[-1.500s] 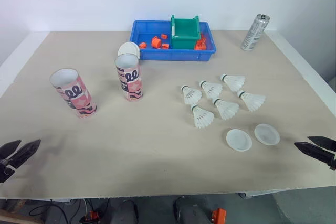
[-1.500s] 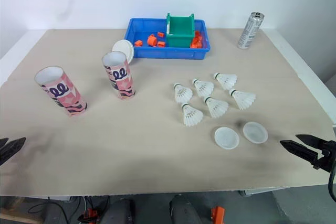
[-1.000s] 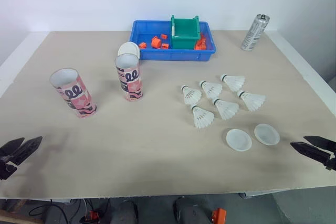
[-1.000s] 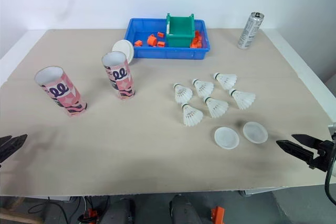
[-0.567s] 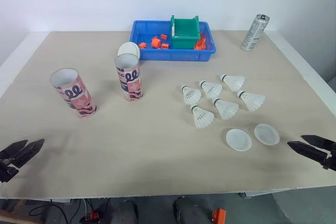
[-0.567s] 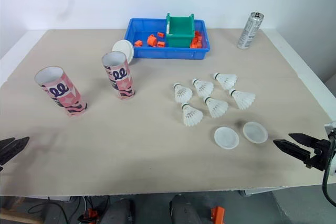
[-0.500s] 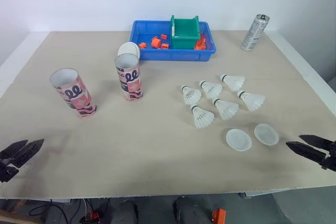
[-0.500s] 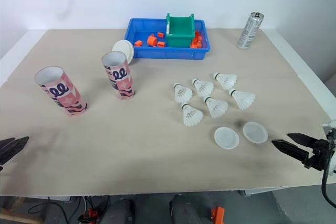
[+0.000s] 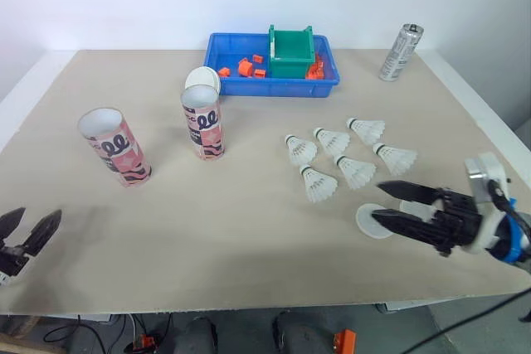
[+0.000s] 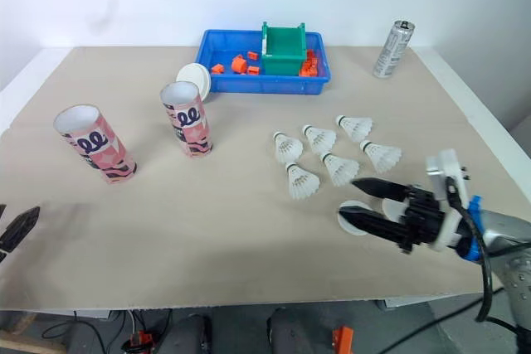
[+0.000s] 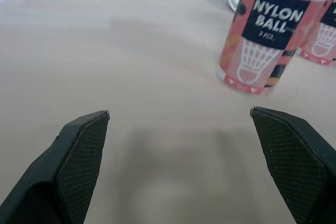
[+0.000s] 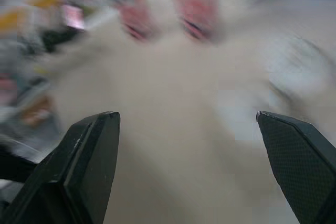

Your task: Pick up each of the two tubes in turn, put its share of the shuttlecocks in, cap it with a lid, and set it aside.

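Observation:
Two pink patterned tubes stand open on the left of the table: both upright (image 9: 203,121). Several white shuttlecocks (image 9: 340,159) lie right of centre. A translucent lid (image 9: 362,218) lies in front of them, under my right gripper (image 9: 377,202), which is open and hovers over it. A second lid is mostly hidden behind those fingers. A third lid (image 9: 202,80) leans behind the right-hand tube. My left gripper (image 9: 40,215) is open near the front left edge, holding nothing; the left wrist view shows the left-hand tube (image 11: 262,30) ahead of it.
A blue tray (image 9: 249,87) at the back holds a green bin (image 9: 292,51) and orange pieces. A silver can (image 9: 401,51) stands at the back right. The table's front edge runs just below both grippers.
My right gripper has swung in from the right edge to above the lids, more of the arm now showing. The left gripper has shifted slightly near the front left corner.

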Robot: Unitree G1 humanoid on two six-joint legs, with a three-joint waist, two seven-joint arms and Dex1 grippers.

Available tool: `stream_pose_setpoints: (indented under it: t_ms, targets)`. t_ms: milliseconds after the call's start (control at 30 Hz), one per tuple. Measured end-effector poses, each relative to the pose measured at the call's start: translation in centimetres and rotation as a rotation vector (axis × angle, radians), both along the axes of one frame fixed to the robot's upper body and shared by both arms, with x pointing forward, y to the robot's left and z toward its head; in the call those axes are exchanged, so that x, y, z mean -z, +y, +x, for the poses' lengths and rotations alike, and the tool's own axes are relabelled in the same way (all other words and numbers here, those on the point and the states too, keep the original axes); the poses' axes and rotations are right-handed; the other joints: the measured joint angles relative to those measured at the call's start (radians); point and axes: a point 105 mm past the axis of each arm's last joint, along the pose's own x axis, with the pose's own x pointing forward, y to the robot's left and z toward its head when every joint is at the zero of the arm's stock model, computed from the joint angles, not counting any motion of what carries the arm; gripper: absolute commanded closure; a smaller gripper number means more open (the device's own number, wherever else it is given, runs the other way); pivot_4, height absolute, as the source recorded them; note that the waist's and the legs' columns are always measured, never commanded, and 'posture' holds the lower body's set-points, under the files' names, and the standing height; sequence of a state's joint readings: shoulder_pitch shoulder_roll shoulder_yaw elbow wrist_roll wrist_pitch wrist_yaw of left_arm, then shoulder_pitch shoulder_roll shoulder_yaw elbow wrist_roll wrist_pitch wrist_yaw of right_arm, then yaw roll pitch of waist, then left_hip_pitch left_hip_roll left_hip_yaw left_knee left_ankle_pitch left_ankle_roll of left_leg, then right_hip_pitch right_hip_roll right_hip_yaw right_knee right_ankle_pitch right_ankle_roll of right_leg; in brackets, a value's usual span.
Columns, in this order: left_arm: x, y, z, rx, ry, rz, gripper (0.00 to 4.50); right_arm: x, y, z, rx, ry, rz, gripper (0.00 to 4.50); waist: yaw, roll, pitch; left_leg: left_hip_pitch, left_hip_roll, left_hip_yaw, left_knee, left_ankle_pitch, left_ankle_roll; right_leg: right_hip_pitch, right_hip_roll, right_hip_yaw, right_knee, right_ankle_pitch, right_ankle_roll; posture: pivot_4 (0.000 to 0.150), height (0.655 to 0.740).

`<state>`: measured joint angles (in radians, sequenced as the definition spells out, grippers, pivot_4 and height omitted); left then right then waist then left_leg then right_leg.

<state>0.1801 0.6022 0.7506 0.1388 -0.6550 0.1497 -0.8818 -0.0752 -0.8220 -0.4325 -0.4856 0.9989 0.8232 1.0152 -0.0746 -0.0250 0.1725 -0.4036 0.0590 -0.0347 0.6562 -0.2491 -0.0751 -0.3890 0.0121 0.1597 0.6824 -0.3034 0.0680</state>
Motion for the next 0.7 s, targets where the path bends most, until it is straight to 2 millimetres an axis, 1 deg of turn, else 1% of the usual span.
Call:
stream_pose_setpoints:
  t_ms: [67,133,167,333,433,500,633,667,700]
  targets:
    - [0.0,-0.7,0.7,0.022,-0.012,0.021,0.0,-0.4,2.1,0.1,-0.037,-0.035,0.009,0.04,0.001,-0.001,-0.001,0.0,0.0,0.0,0.0,0.0,0.0,0.0,0.0,0.0,0.0,0.0,0.0,0.15,0.7384]
    - [0.0,-1.7,1.4,0.052,-0.025,0.023,0.0,-0.4,3.3,0.6,-0.035,-0.054,0.013,0.04,0.004,-0.002,-0.001,-0.001,0.0,-0.001,0.001,0.0,0.0,-0.001,0.0,-0.001,0.0,0.0,0.0,0.15,0.7384]
    - [0.2,-2.2,1.8,0.069,-0.03,0.018,0.0,-0.5,3.8,1.3,-0.009,-0.078,0.016,0.04,0.004,-0.002,-0.001,-0.002,0.0,-0.001,0.001,0.0,0.0,-0.001,0.0,-0.001,0.0,0.0,0.0,0.15,0.7384]
    - [0.4,-4.1,3.2,0.129,-0.041,0.005,0.0,-0.4,4.7,2.4,0.028,-0.119,0.003,0.04,0.005,-0.002,-0.001,-0.003,0.0,-0.003,0.001,0.0,-0.001,-0.001,0.0,-0.002,0.0,0.001,0.0,0.15,0.7384]
    - [0.6,-5.4,4.2,0.181,-0.038,0.025,0.0,0.7,4.9,2.4,0.027,-0.101,-0.02,0.04,0.004,-0.002,-0.001,-0.003,0.0,-0.004,0.0,0.0,0.0,-0.001,0.0,-0.004,0.0,0.001,-0.001,0.15,0.7384]
    - [0.8,-6.2,4.9,0.206,-0.041,0.04,0.0,1.1,5.3,2.2,0.008,-0.085,-0.018,0.04,0.004,-0.002,-0.001,-0.003,0.0,-0.006,0.0,0.0,0.0,-0.001,0.0,-0.005,0.0,0.001,-0.002,0.15,0.7384]
    - [0.6,-6.6,5.4,0.222,-0.053,0.046,0.0,1.2,5.5,2.2,-0.001,-0.082,-0.014,0.04,0.004,-0.002,-0.001,-0.003,0.0,-0.006,0.0,0.001,0.0,-0.001,0.0,-0.006,0.001,0.001,-0.002,0.15,0.7384]
    - [0.5,-6.6,5.7,0.225,-0.059,0.051,0.0,1.2,5.5,2.2,-0.002,-0.082,-0.013,0.04,0.004,-0.002,-0.001,-0.003,0.0,-0.007,0.0,0.001,0.0,0.0,0.0,-0.006,0.001,0.002,-0.002,0.15,0.7384]
    - [0.6,-6.7,6.6,0.231,-0.063,0.058,0.0,1.0,5.7,2.1,-0.011,-0.084,-0.001,0.04,0.005,-0.002,-0.001,-0.003,-0.001,-0.009,0.0,0.002,0.0,0.0,0.0,-0.007,0.001,0.002,-0.002,0.15,0.7384]
